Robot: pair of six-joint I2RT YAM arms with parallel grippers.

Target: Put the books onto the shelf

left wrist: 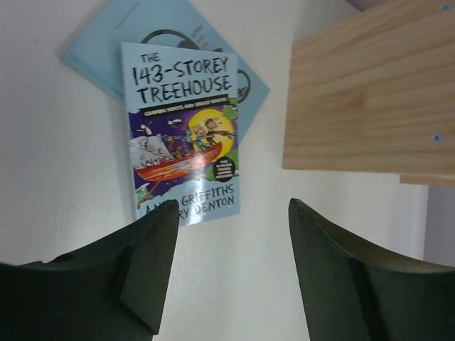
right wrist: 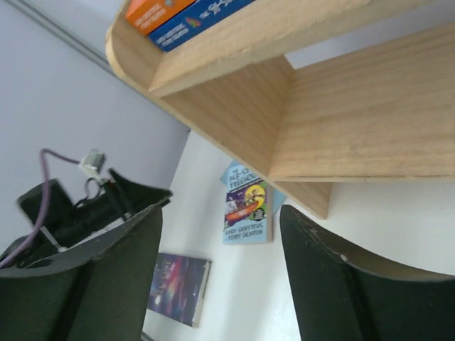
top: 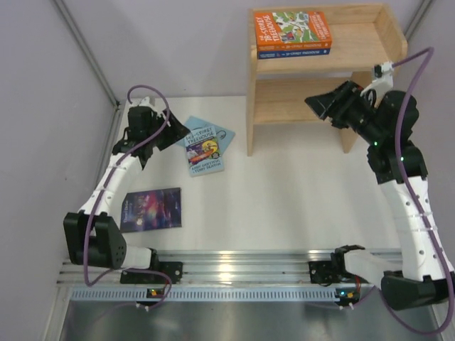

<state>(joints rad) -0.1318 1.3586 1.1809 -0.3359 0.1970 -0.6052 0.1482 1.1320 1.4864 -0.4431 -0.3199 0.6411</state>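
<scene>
Two books are on the shelf (top: 362, 35), three on the tabletop (top: 298, 192).

Shelf, top level: the orange book (top: 291, 28) lies flat on the dark blue book (top: 293, 51), pushed to the left end with spines at the front edge. Bare board runs from the stack to the right side panel.

Right gripper (right wrist: 220, 213): released, nothing between its fingers, hanging in front of the lower level near the right panel.

Left gripper (left wrist: 233, 213): released, holding nothing, in the air near the light blue Treehouse book (left wrist: 181, 128). That book lies on the pale blue book (left wrist: 128, 21), whose corners stick out past it. A strip of bare tabletop separates this pair from the shelf's left panel.

The galaxy book (top: 151, 209) lies flat and alone near the left arm, well apart from the shelf, with open tabletop to its right.
</scene>
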